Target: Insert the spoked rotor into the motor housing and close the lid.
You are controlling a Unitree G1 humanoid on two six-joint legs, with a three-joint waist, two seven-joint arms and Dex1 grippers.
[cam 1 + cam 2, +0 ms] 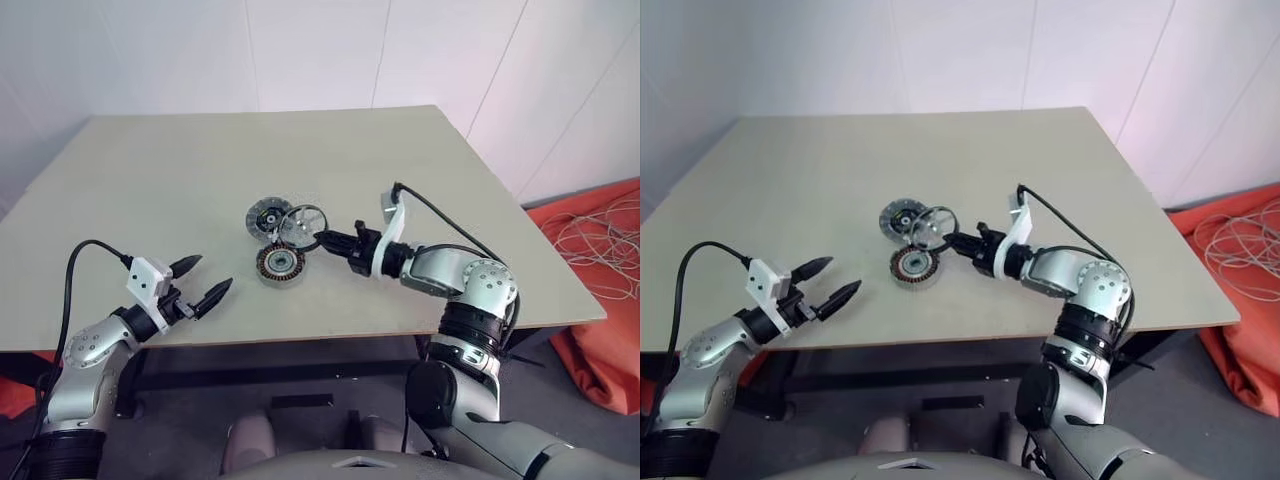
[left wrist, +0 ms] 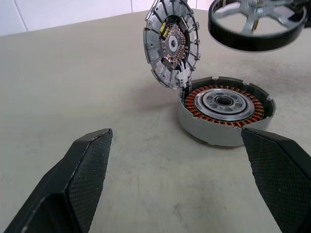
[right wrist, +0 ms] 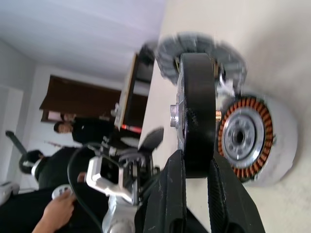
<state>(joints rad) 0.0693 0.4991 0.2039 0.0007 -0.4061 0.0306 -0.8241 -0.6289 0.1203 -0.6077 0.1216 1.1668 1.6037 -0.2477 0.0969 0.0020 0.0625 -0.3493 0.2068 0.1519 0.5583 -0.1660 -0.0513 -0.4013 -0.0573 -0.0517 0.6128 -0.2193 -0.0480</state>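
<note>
Lettering unreadable on lid (image 2: 171, 44) and motor housing (image 2: 224, 110).

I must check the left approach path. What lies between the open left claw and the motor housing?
Only bare table. In the left wrist view, nothing lies between the left claw and the motor housing.

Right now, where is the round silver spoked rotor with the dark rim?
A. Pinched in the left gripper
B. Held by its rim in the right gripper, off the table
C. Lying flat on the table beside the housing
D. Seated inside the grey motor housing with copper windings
B: the right gripper clamps the dark rim of the spoked rotor, held clear above the open motor housing; the left gripper is open and empty.
</note>
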